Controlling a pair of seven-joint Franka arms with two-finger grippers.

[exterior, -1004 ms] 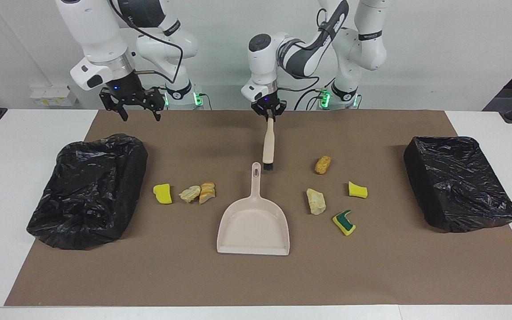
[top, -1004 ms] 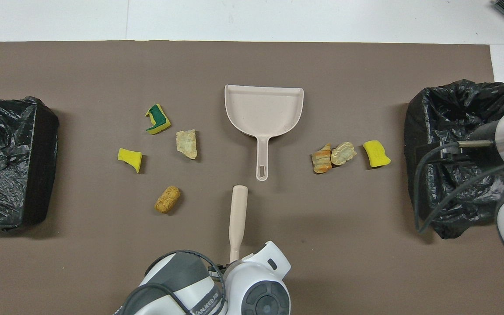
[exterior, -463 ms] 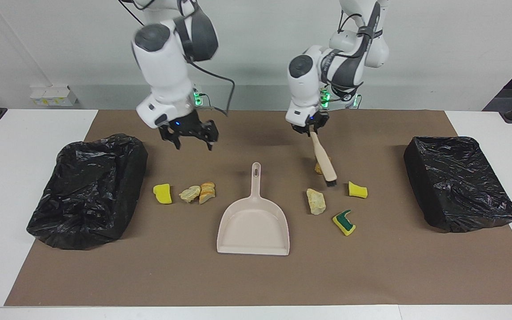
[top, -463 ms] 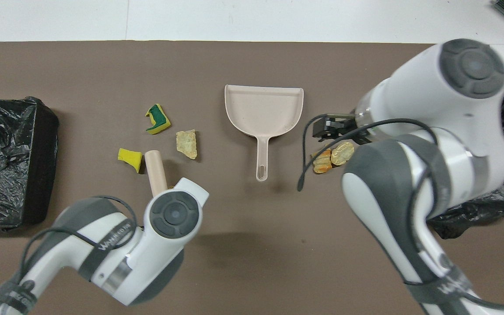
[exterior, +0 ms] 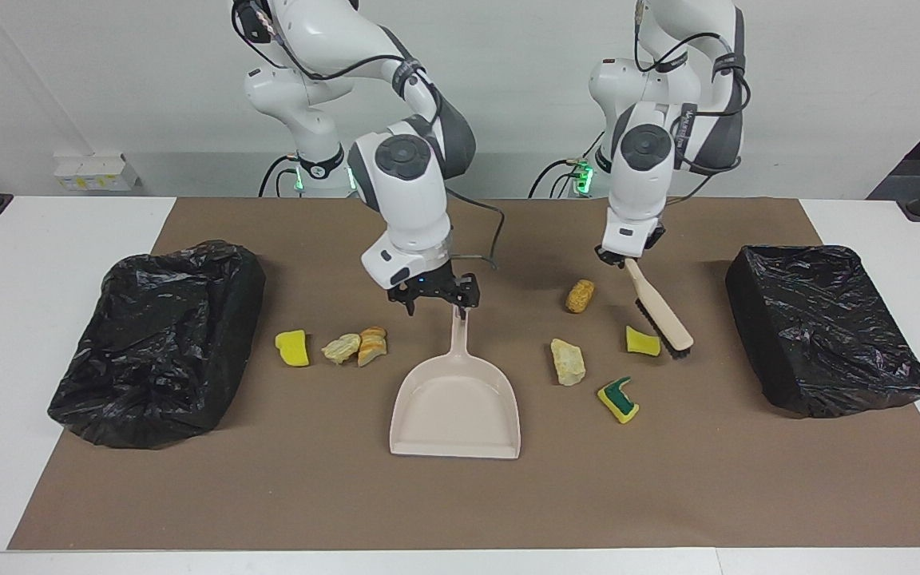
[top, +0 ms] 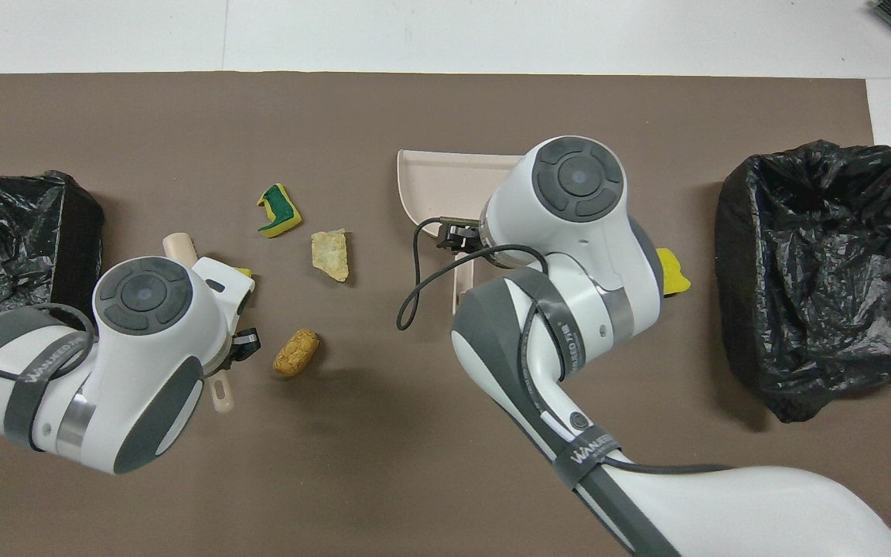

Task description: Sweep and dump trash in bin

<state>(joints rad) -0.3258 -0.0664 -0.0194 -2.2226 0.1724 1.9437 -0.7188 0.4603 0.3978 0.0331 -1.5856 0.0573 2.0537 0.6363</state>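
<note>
Gripping the brush (exterior: 662, 311), left claw (exterior: 624, 259) stays shut — right claw (exterior: 434, 297), wide open, over the dustpan (exterior: 455, 399) handle.

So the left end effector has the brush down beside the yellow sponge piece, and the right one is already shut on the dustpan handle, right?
Not quite. The right end effector is open over the dustpan handle, not shut on it; the facing view shows this. The rest holds: the left end effector holds the brush beside the yellow sponge piece.

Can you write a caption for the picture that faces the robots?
Left gripper holds the brush beside a yellow sponge piece; right gripper hovers open over the dustpan handle.
</note>
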